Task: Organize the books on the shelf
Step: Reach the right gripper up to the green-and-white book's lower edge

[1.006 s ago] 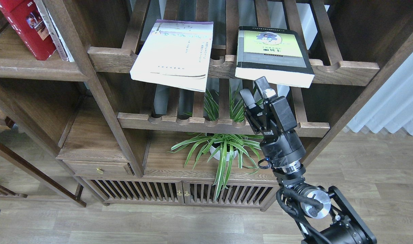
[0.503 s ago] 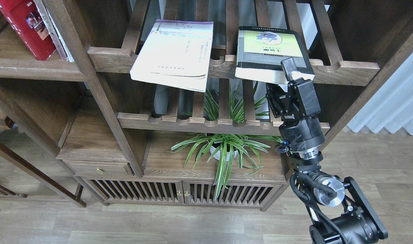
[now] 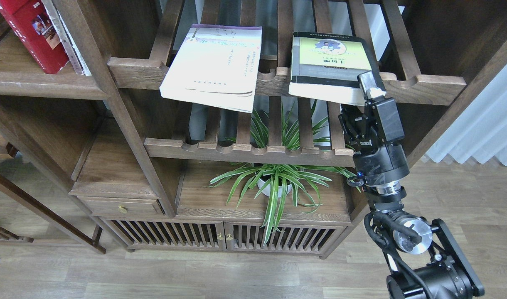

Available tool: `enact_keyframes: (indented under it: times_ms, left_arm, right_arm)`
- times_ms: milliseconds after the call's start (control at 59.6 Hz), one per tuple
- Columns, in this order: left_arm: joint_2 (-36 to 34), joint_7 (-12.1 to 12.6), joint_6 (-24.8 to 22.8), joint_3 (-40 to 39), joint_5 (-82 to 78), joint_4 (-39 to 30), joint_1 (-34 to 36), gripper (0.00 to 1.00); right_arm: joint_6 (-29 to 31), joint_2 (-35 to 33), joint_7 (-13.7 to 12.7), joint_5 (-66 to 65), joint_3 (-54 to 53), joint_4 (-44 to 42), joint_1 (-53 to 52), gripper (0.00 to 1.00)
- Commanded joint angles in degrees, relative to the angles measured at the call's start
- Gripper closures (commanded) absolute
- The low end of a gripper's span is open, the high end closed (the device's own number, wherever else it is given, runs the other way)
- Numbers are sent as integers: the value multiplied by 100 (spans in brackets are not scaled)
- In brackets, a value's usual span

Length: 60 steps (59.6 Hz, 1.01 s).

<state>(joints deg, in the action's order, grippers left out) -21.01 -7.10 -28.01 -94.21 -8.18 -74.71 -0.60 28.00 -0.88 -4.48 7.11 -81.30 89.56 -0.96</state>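
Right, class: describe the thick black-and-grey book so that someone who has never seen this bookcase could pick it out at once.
Start at the upper slatted rack of dark brown wood with a scalloped front rail. Two books lie flat on it, both overhanging the front. The thick black-and-grey book with a yellow-green cover panel is the right-hand one, at the right end effector; its neighbour, the thin cream-white book with a purple edge, is much thinner and paler.

Single head view, looking forward and down, close on slatted racks (image 3: 278, 79); floor (image 3: 237, 274) below.
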Motion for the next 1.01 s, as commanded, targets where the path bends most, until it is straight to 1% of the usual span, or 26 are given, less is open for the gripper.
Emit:
enact_keyframes:
  times_ms: [0, 84, 235, 268, 319, 436, 738, 805, 822, 872, 956, 973, 990]
  left_arm:
    - [0, 7, 1, -9, 0, 0, 8, 0]
    - [0, 7, 1, -1, 0, 0, 16, 0]
    - [0, 7, 1, -9, 0, 0, 16, 0]
    - [-9, 7, 1, -9, 0, 0, 16, 0]
    - [0, 7, 1, -9, 0, 0, 16, 0]
    - [-9, 7, 1, -27, 0, 0, 16, 0]
    - [-26, -2, 1, -62, 0, 0, 16, 0]
    - [-26, -2, 1, -62, 0, 0, 16, 0]
    - [-26, 7, 1, -62, 0, 0, 16, 0]
    - [-26, 7, 1, -62, 0, 0, 16, 0]
    - [-26, 7, 1, -62, 0, 0, 16, 0]
    - [-26, 7, 1, -62, 0, 0, 16, 0]
    - [-26, 7, 1, -62, 0, 0, 16, 0]
  right_arm:
    - [0, -8, 0, -26, 0, 0, -62, 3]
    - [0, -9, 0, -43, 0, 0, -89, 4]
    - [0, -61, 9, -70, 0, 0, -89, 10]
    - [0, -70, 9, -70, 0, 0, -89, 12]
    - [0, -88, 9, -70, 0, 0, -80, 18]
    - [0, -140, 26, -79, 0, -17, -80, 25]
    - [0, -369, 35, -184, 0, -8, -89, 25]
    - [0, -474, 35, -193, 0, -17, -80, 31]
    - [0, -501, 35, -193, 0, -17, -80, 34]
    - [0, -545, 35, -184, 0, -17, -54, 38]
    - [0, -632, 35, -184, 0, -17, -27, 50]
    - [0, -650, 35, -184, 0, -17, -27, 51]
    - [0, -702, 26, -193, 0, -17, -27, 55]
